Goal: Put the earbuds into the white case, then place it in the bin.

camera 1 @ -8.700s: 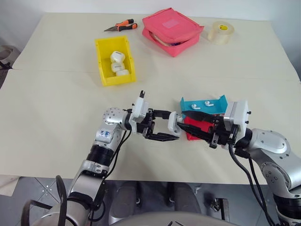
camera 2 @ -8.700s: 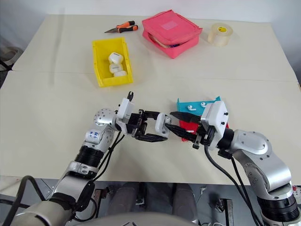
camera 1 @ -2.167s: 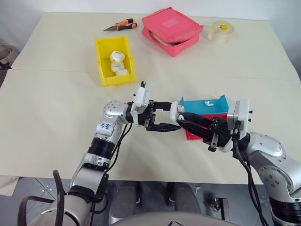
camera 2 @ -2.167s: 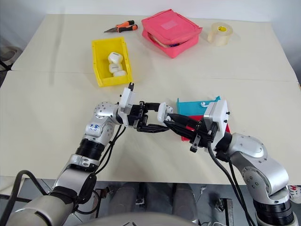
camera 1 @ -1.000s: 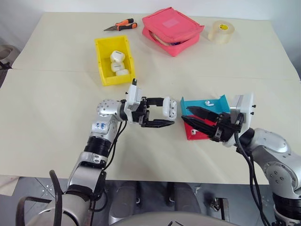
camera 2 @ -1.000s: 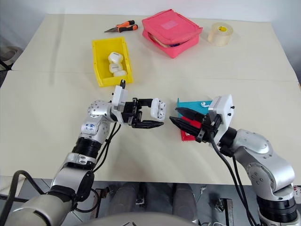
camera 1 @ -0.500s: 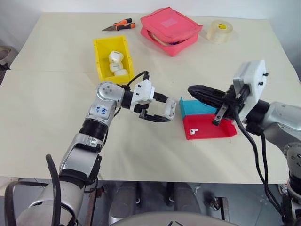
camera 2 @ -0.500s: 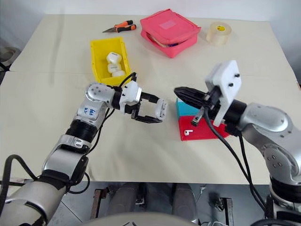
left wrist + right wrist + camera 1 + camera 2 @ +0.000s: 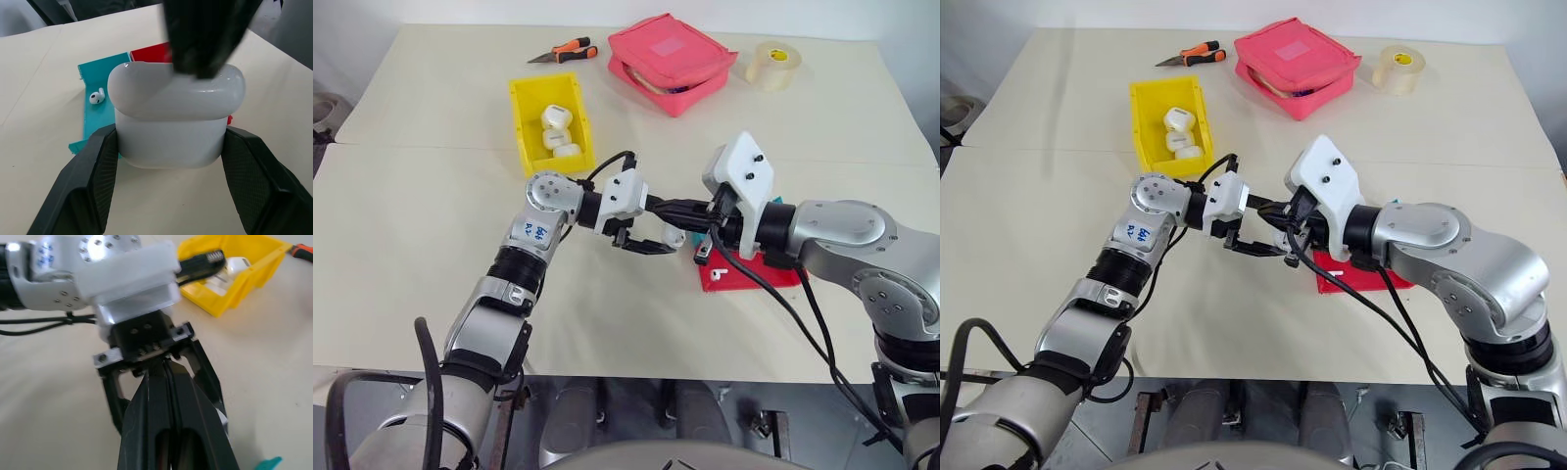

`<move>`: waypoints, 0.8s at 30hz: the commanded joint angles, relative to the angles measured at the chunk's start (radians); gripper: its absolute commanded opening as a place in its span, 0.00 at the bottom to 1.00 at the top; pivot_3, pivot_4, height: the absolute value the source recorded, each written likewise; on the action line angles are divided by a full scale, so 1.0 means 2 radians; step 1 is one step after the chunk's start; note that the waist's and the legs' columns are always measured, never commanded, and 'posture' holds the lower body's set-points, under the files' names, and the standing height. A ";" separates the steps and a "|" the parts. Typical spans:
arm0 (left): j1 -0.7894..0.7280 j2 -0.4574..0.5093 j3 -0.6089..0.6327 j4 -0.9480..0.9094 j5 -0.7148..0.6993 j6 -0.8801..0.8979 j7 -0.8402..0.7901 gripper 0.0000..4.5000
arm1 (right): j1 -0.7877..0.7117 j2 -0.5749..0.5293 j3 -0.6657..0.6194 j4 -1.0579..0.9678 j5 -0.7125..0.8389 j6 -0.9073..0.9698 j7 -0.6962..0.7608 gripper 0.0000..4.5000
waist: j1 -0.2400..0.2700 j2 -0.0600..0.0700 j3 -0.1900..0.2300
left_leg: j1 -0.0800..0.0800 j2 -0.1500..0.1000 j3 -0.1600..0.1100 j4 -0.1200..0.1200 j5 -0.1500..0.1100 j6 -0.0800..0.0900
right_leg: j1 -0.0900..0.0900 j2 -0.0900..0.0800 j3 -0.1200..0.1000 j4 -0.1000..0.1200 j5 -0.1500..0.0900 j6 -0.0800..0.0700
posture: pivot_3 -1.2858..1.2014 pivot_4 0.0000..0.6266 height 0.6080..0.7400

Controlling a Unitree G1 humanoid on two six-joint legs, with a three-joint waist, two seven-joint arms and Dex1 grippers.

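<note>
Right gripper [image 9: 697, 211] fingers pressed together pushing down the white case [image 9: 175, 117] lid, case pinched mid-air in left gripper [image 9: 658, 227] fingers; one of the earbuds [image 9: 97, 96] remains in teal tray [image 9: 100, 93].

Pink zip pouch [image 9: 672, 62], tape roll [image 9: 772, 66], orange-handled pliers [image 9: 565, 52] at table's [image 9: 411, 245] far edge; red tray [image 9: 744, 276] nearer.

Both arms crossing mid-table, bare table [image 9: 431, 255] at left, yellow bin [image 9: 551, 125] behind left arm.
</note>
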State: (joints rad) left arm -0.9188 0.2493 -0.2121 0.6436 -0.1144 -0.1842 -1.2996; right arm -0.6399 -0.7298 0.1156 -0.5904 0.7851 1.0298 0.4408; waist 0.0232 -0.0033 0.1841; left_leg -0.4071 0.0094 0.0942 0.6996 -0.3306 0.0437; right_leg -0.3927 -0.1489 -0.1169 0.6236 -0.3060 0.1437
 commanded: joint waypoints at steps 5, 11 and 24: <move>0.008 0.008 0.036 -0.045 -0.030 0.012 0.026 0.62 | 0.056 -0.074 -0.064 -0.012 -0.019 -0.001 0.042 0.00 | 0.001 0.000 0.000 | 0.000 0.000 0.000 0.000 0.000 0.000 | 0.000 0.000 0.000 0.000 0.000 0.000 | 0.52 0.24 1.00; 0.028 0.018 0.063 -0.088 -0.053 0.044 0.054 0.62 | 0.101 -0.097 -0.147 0.002 -0.017 -0.035 0.064 0.00 | -0.001 0.000 0.000 | 0.000 0.000 0.000 0.000 0.000 0.000 | 0.000 0.000 0.000 0.000 0.000 0.000 | 0.52 0.24 1.00; 0.047 0.005 0.144 -0.088 -0.053 0.048 0.237 0.62 | 0.218 -0.050 -0.245 0.064 0.016 -0.179 0.225 0.27 | 0.002 0.000 0.000 | 0.000 0.000 0.000 0.000 0.000 0.000 | 0.001 0.000 0.000 -0.001 0.001 0.001 | 0.52 0.24 1.00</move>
State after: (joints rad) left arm -0.8063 0.2738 0.0482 0.4617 -0.2248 -0.0586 -0.9125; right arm -0.2071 -0.8155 -0.3360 -0.4762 0.8111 0.7219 0.8394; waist 0.0270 -0.0041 0.1845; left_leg -0.4065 0.0085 0.0936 0.6999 -0.3307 0.0446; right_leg -0.3903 -0.1496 -0.1165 0.6217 -0.3048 0.1459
